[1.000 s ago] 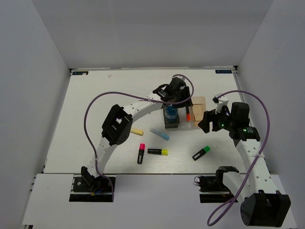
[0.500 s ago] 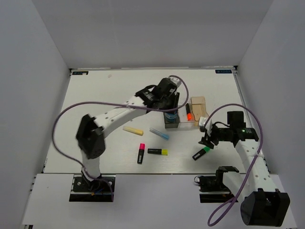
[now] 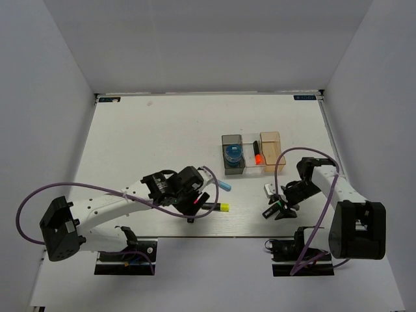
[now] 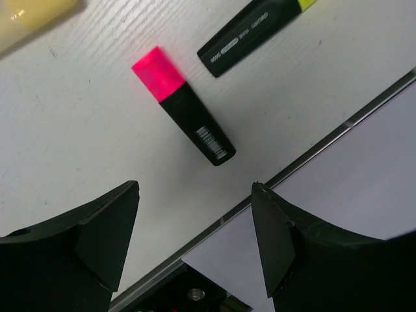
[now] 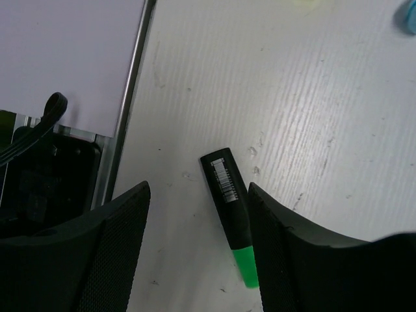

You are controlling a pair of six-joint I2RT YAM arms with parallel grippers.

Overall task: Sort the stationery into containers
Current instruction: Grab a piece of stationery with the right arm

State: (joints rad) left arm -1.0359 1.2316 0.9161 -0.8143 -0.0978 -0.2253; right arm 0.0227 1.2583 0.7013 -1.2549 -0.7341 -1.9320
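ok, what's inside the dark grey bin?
A blue round roll sits in the dark grey bin. Anything beneath the roll is covered, so I cannot tell.

Beneath my left hand (image 4: 195, 195), fingers spread, bare desk (image 4: 84, 123) flanks the pink highlighter (image 4: 185, 107); the yellow-capped highlighter (image 4: 257, 29) lies close by its cap. Beneath my right hand (image 5: 198, 192), likewise spread, the green highlighter (image 5: 231, 211) has bare desk around it, the metal edge strip (image 5: 133, 84) near.

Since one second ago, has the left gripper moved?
Yes. The left gripper went from the dark grey bin toward the near edge, over the pink highlighter.
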